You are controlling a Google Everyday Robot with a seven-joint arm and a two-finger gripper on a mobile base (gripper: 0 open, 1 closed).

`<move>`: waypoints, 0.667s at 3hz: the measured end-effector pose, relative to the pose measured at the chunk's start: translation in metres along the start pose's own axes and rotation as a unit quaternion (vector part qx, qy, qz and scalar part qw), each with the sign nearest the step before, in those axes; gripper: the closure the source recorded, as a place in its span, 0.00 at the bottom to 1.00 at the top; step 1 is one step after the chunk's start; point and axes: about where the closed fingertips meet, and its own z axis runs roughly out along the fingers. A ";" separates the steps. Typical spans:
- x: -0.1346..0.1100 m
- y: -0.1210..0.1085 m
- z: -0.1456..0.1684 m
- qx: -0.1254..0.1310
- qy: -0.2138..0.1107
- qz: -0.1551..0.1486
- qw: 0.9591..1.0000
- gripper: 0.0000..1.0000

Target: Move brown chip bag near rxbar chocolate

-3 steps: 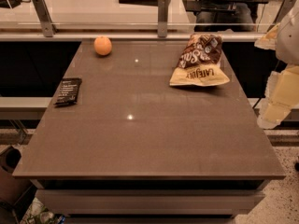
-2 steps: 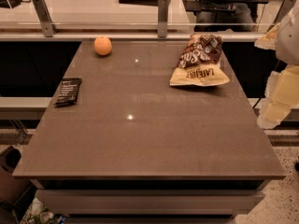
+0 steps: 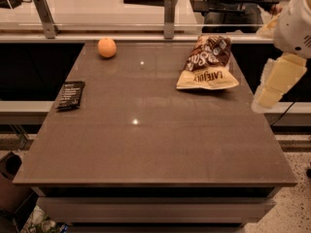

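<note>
On table (image 3: pixel 155 149): chip bag (image 3: pixel 208 62) back-right, rxbar (image 3: pixel 71 94) left edge, orange (image 3: pixel 107 47) back-left; hand (image 3: pixel 266 93) beyond right edge.

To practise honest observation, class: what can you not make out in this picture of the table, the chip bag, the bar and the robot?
Camera view only:
1. The gripper, right of the table beside the chip bag: its arm is cut off by the right edge.
2. The black bar at the table's left edge: print too small to read.
3. The chip bag: the brown half's lettering is broken by creases.
</note>
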 end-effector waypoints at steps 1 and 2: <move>-0.015 -0.040 0.024 0.025 -0.003 0.022 0.999 0.00; -0.025 -0.079 0.045 0.060 0.003 0.043 0.997 0.00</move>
